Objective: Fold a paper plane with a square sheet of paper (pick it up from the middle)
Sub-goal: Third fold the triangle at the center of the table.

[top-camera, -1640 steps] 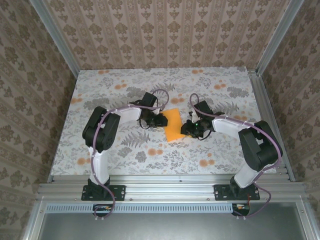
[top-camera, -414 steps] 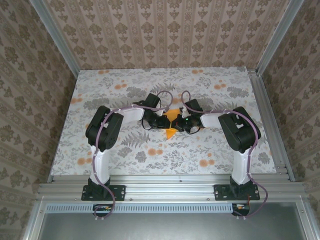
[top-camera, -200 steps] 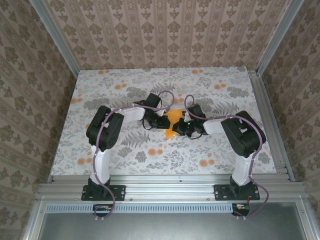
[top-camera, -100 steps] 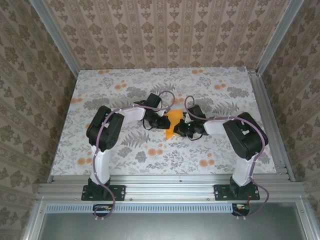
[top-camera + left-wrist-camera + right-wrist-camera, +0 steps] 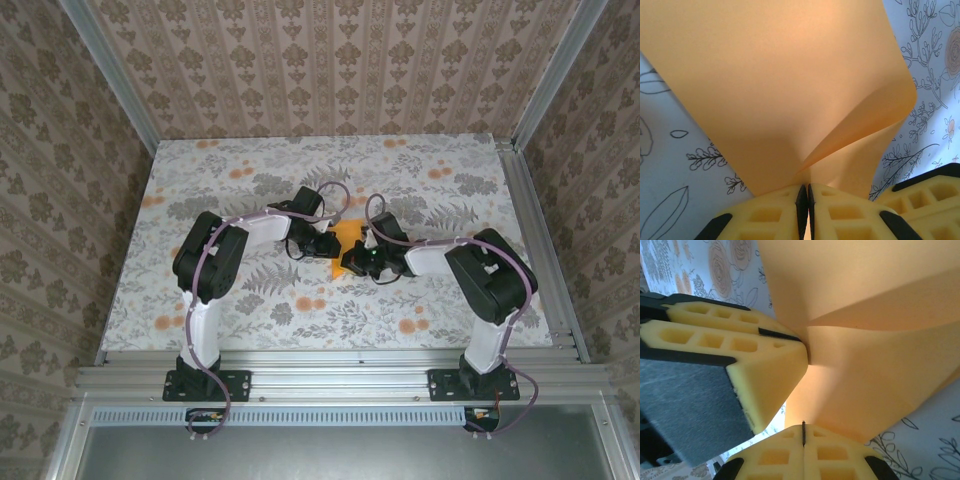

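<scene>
Holds the square sheet of paper [image 5: 780, 75] in the partly closed left gripper [image 5: 804, 189], bowed up at the middle of the table [image 5: 250, 290]; grips a neighbouring fold in the right gripper [image 5: 803, 432], fully closed. Could tear or crease crooked if pulled apart unevenly; might slip from such thin pinches.
</scene>
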### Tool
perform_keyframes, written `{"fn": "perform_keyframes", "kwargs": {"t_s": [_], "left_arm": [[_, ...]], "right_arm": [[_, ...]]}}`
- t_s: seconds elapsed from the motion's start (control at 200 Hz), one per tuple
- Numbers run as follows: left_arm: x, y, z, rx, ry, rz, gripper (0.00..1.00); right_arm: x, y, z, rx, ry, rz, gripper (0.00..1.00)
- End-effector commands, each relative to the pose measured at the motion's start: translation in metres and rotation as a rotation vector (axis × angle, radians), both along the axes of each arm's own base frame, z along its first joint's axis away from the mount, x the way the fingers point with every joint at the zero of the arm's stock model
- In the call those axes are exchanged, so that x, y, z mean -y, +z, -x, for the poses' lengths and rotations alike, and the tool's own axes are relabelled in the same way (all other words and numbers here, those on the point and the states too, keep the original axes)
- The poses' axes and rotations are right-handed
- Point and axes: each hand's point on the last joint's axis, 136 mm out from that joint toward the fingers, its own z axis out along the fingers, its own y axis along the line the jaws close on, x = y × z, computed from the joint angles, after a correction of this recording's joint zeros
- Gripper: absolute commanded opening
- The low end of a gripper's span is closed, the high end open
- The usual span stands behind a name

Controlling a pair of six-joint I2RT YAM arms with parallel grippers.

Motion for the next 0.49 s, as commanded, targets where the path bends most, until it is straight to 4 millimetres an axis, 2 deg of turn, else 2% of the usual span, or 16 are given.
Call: {"fn": "perform_keyframes", "kwargs": {"t_s": [0.0, 0.165, 0.49], "left_arm": [[-0.036, -0.059, 0.018, -0.051, 0.001, -0.208, 0.16], [-0.035, -0.059, 0.017, -0.05, 0.002, -0.207, 0.15], [-0.035, -0.061, 0.016, -0.055, 0.0, -0.211, 0.15]], "right_arm": [[-0.006, -0.006, 0.001, -0.024, 0.015, -0.002, 0.03], [-0.006, -0.016, 0.017, -0.064, 0.042, 0.016, 0.03], [-0.016, -0.021, 0.04, -0.093, 0.106, 0.038, 0.03]]}}
